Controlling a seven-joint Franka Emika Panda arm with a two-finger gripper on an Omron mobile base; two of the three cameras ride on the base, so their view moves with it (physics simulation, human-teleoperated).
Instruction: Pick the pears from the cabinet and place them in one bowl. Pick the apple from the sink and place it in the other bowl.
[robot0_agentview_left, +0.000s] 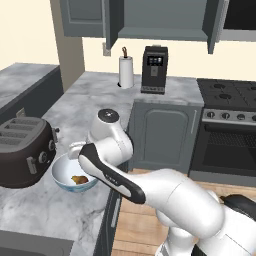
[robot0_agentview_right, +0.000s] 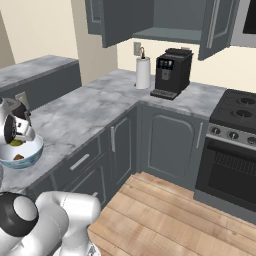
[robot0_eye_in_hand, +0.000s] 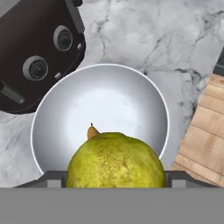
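A plump yellow-green pear (robot0_eye_in_hand: 116, 159) hangs above the wide round bowl (robot0_eye_in_hand: 52, 109) with white inside and pale blue outside, on the marble table; a brownish pear (robot0_agentview_left: 79, 179) lies inside

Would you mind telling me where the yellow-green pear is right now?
The yellow-green pear is held in the end effector just above the white and pale blue bowl, beside the dark toaster on the marble counter.

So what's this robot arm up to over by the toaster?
It is putting fruit into the white and pale blue bowl on the marble counter, beside the dark toaster. The gripper holds a yellow-green pear just above the bowl. A brownish pear already lies inside. The cabinet above stands open.
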